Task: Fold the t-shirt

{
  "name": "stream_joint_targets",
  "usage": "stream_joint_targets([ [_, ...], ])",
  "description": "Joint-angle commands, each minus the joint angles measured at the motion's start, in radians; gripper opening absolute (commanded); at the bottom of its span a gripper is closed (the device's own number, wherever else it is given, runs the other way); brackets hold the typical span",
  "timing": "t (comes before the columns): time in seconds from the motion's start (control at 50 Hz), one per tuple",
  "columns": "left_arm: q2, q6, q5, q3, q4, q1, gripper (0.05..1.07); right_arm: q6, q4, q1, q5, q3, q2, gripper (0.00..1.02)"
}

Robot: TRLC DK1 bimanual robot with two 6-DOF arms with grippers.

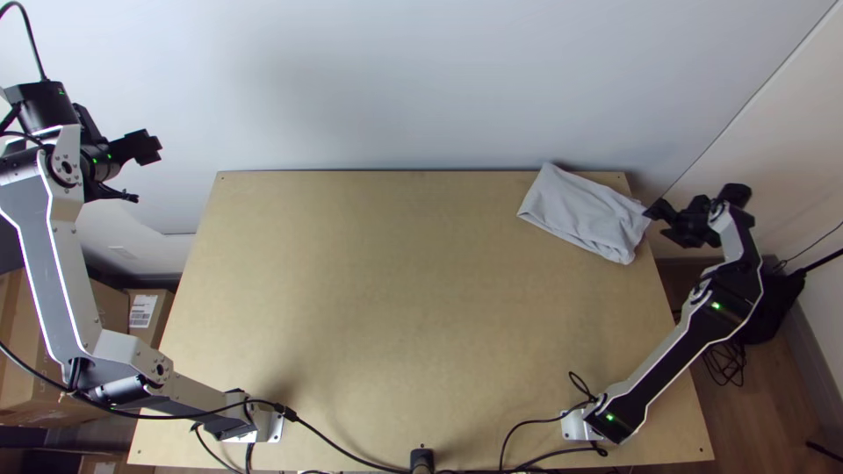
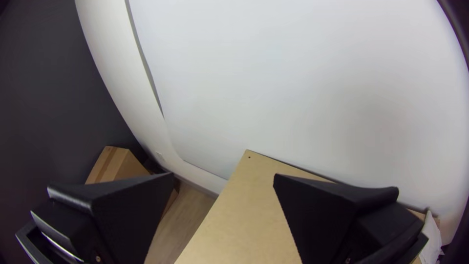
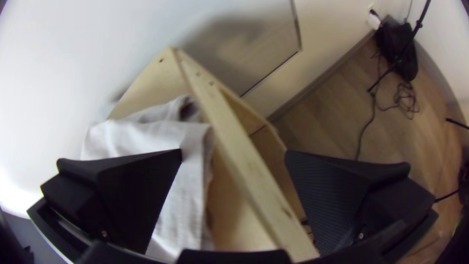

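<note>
The light grey t-shirt lies as a compact folded bundle at the table's far right corner, its right end by the table's edge. Just right of that end, my right gripper stands open. In the right wrist view, the cloth passes partly behind one finger of the open right gripper, with nothing held between the fingers. Away from the shirt, beyond the table's left edge, is my left gripper. In the left wrist view, the left gripper is open, and a bit of the shirt shows beyond one finger.
Bare wood of the table stretches left of and nearer than the shirt. A pale wall rises behind the table's far edge. Cardboard boxes stand beside the left edge. Black cables run along the near edge.
</note>
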Motion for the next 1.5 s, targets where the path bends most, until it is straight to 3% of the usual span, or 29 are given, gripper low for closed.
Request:
stream_joint_targets([
  [0.0,0.009,-0.003,0.010,0.015,0.022,-0.009,1.03,-0.059,0.062,-0.050,0.070,0.025,-0.134,0.99],
  [0.18,-0.004,-0.004,0.061,0.028,0.028,-0.011,1.03,-0.079,0.128,-0.066,0.084,0.023,-0.407,0.99],
  [0.3,-0.043,-0.046,0.151,0.020,0.029,-0.011,1.03,-0.070,0.161,-0.014,0.084,0.016,-0.606,0.99],
  [0.44,-0.119,-0.087,0.225,-0.017,0.046,-0.011,1.03,-0.062,0.309,0.062,0.086,-0.107,-0.861,0.99],
  [0.5,-0.175,-0.093,0.245,-0.081,0.082,-0.011,1.03,0.003,0.463,0.085,0.086,-0.237,-0.982,0.99],
  [0.58,-0.271,-0.092,0.254,-0.199,0.158,-0.011,1.03,0.142,0.697,0.086,0.087,-0.397,-1.123,0.99],
  [0.62,-0.334,-0.087,0.254,-0.276,0.223,-0.011,1.03,0.162,0.771,0.086,0.086,-0.451,-1.177,0.99],
  [0.76,-0.529,-0.069,0.272,-0.503,0.376,-0.009,1.03,0.162,0.858,0.132,0.087,-0.576,-1.355,0.99],
  [0.86,-0.684,-0.053,0.272,-0.680,0.497,0.000,1.03,0.157,1.006,0.144,0.087,-0.721,-1.498,0.99],
  [1.04,-1.054,-0.012,0.272,-1.088,0.832,0.003,1.03,0.127,1.024,0.143,0.097,-0.895,-1.652,0.99],
  [1.26,-1.248,-0.017,0.265,-1.361,0.968,0.000,1.03,0.104,1.217,0.181,0.123,-1.227,-1.853,0.99],
  [1.36,-1.305,-0.007,0.268,-1.494,0.993,-0.003,1.03,0.081,1.224,0.236,0.135,-1.325,-1.902,0.99],
  [1.48,-1.451,0.025,0.272,-1.686,1.014,-0.008,1.03,0.081,1.236,0.276,0.195,-1.423,-1.932,0.99],
])
